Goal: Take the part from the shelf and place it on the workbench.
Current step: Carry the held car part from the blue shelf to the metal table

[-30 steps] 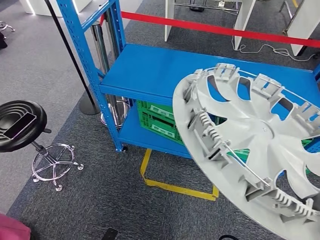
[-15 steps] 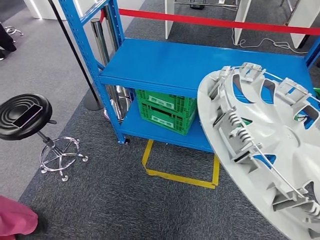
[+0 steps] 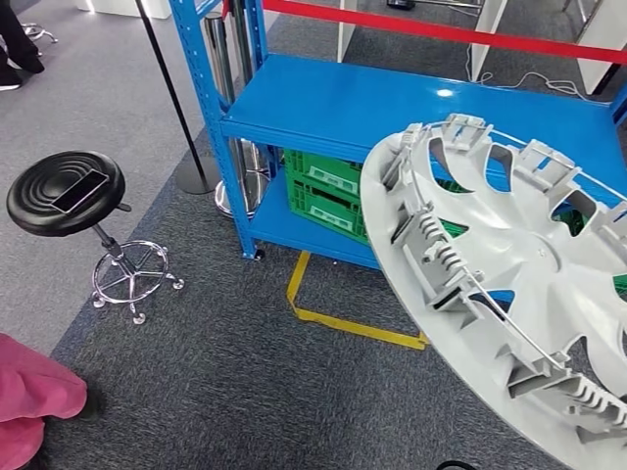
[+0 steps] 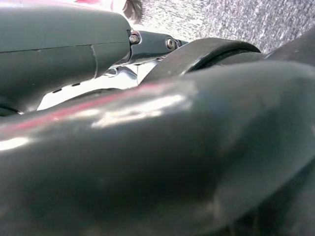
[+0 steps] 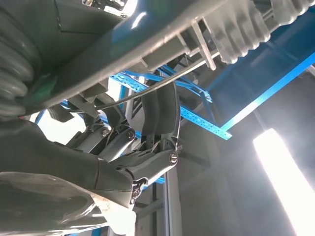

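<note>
The right robot hand (image 5: 148,147) is seen in the right wrist view with its dark fingers (image 5: 159,110) curled up against the ribbed rim of the part (image 3: 517,294) — the grey wheel cover is gripped there. The left robot hand's state cannot be told. In the head view the part is held tilted at the right of the frame, before the blue shelf (image 3: 333,108). A green crate (image 3: 321,191) is lodged on its lower level — a black stool (image 3: 67,191) is placed at the left on the carpet.
</note>
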